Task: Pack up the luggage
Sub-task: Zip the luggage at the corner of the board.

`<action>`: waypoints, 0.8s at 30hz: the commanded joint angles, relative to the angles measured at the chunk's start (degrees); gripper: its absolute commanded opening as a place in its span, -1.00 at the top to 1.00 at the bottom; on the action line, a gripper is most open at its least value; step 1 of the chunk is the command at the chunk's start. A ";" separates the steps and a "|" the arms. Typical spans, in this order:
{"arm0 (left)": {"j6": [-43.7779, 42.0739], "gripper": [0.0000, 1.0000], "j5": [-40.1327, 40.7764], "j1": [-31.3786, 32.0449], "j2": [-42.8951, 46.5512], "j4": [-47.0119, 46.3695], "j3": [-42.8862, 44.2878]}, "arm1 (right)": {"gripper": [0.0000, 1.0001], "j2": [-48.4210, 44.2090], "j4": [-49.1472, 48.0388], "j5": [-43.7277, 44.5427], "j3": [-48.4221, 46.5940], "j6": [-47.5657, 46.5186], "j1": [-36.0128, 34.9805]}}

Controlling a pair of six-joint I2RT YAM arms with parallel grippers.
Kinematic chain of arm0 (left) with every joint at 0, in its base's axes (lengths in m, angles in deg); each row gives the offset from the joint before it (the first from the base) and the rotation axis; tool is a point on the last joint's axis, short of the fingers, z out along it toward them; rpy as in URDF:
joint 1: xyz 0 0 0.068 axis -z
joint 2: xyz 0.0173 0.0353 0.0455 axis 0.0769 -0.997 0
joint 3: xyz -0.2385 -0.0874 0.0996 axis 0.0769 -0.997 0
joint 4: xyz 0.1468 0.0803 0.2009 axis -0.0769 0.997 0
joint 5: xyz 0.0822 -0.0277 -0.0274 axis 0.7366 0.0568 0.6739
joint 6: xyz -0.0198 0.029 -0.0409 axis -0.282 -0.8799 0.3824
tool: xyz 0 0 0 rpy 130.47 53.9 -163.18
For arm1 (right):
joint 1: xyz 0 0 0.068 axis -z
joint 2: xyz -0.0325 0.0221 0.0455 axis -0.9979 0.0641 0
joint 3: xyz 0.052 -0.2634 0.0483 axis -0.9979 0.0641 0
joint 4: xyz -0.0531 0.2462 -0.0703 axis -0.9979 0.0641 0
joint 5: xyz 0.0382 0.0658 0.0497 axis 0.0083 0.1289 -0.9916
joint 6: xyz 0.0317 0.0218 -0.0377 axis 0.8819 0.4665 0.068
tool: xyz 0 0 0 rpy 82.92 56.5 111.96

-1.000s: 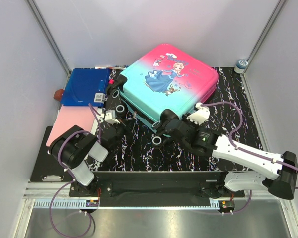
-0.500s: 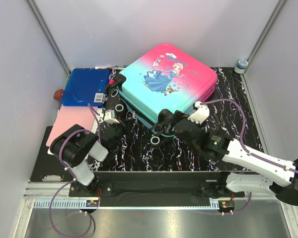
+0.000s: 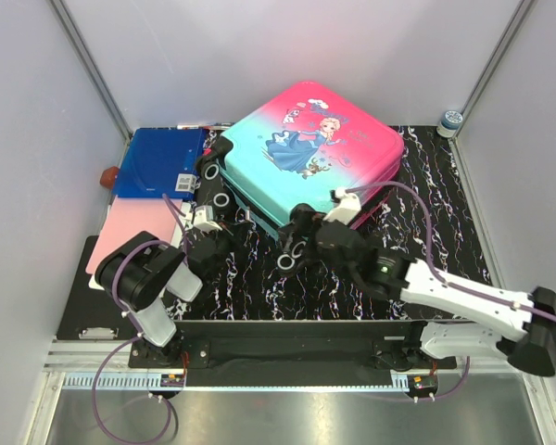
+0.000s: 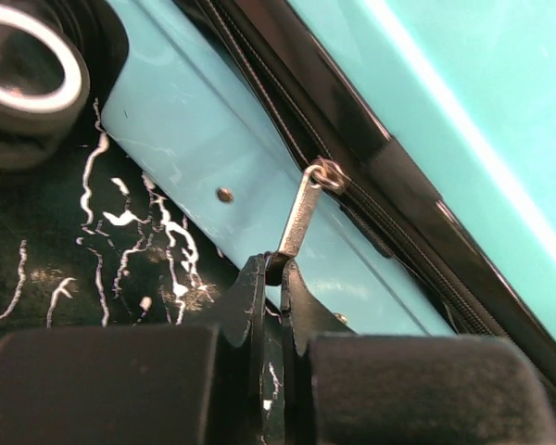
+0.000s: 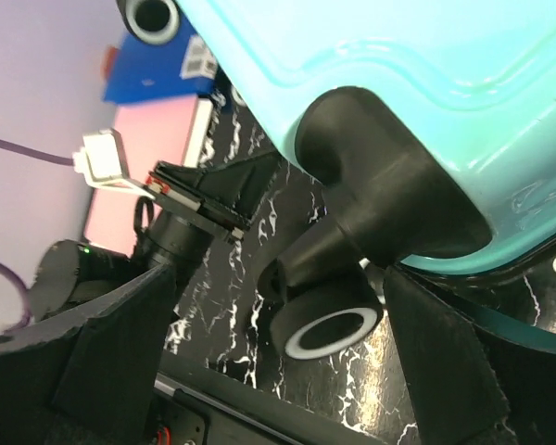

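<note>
On the luggage (image 3: 292, 176), left gripper (image 4: 273, 274) pinches zipper pull (image 4: 303, 215).

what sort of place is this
Probably a lab test cell: bare white walls box in a marbled table, two robot arms are bolted at its edge, and a suitcase is staged.

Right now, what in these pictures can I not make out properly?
Inside of the luggage: every view, closed shell hides it.
Small round thing in the far right corner: top view, too small to identify.
Red object beside the blue folder: top view, too small.
Rest of the zipper: left wrist view, cut off by the edge.
</note>
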 commanded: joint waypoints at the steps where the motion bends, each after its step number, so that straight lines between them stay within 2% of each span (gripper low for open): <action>1: -0.67 1.00 4.23 -1.81 -2.02 -15.08 -1.19 | -0.99 9.31 3.98 1.29 -9.24 4.63 -2.34; 5: -0.23 1.00 4.06 -1.72 -1.49 -15.26 -1.46 | -0.99 16.25 18.89 8.05 -18.10 17.90 -3.13; 6: -0.14 1.00 3.88 -1.72 -1.32 -15.26 -1.46 | -0.99 16.97 27.02 9.29 -19.52 21.15 -3.31; 7: 0.21 1.00 3.79 -1.81 -1.32 -15.26 -1.46 | -0.99 17.58 30.67 10.78 -20.66 27.01 -3.31; 9: 0.56 1.00 3.79 -1.81 -1.40 -15.43 -1.55 | -1.00 18.47 37.52 11.06 -22.34 31.88 -3.39; 13: 1.26 1.00 3.79 -1.81 -2.02 -16.40 -1.81 | -0.99 19.87 39.84 10.88 -21.55 40.76 -4.54; 24: 2.14 1.00 3.44 -1.81 -1.32 -16.75 -2.51 | -0.99 29.09 44.94 14.57 -29.90 48.42 -5.07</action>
